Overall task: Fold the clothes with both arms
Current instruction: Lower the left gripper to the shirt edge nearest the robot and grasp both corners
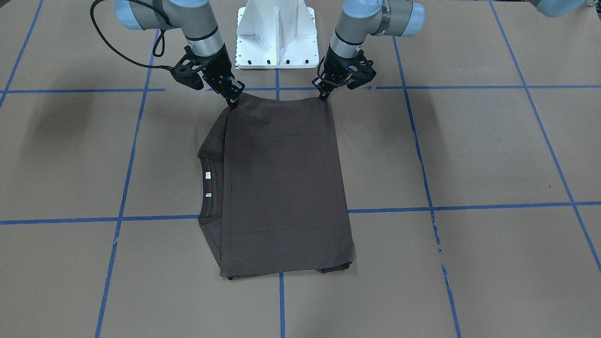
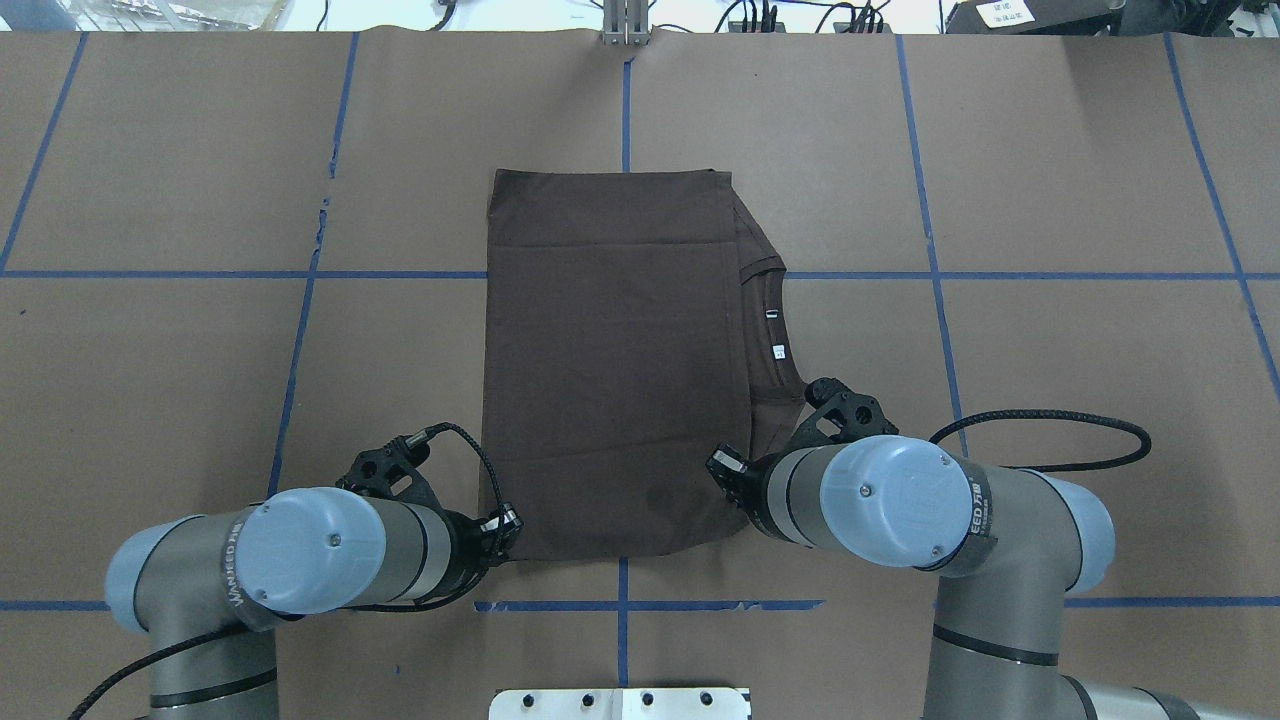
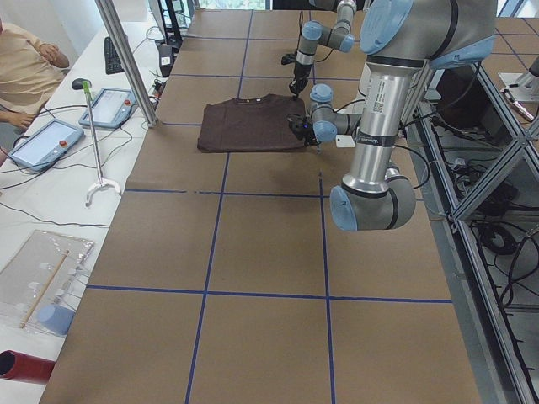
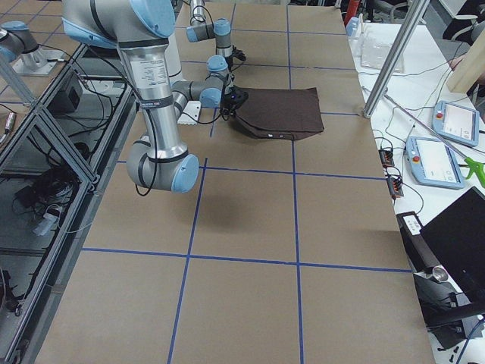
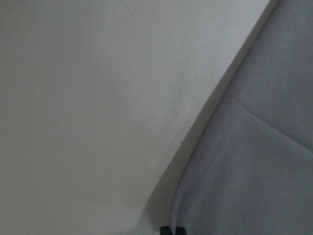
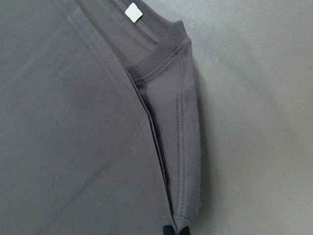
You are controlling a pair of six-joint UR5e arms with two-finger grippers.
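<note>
With left gripper (image 1: 324, 96) and right gripper (image 1: 233, 101) each pinching a robot-side corner of the T-shirt (image 1: 281, 188), flat on the table (image 1: 469, 150), looks poised for a fold; next needs an even lift, carried forward.

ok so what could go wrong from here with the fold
1. The left gripper and right gripper have their jaws shut on just the corner tips of the T-shirt; a corner could slip out on lifting.
2. At the right corner the wrist view shows several stacked layers; some may be missed and that fold could open.
</note>
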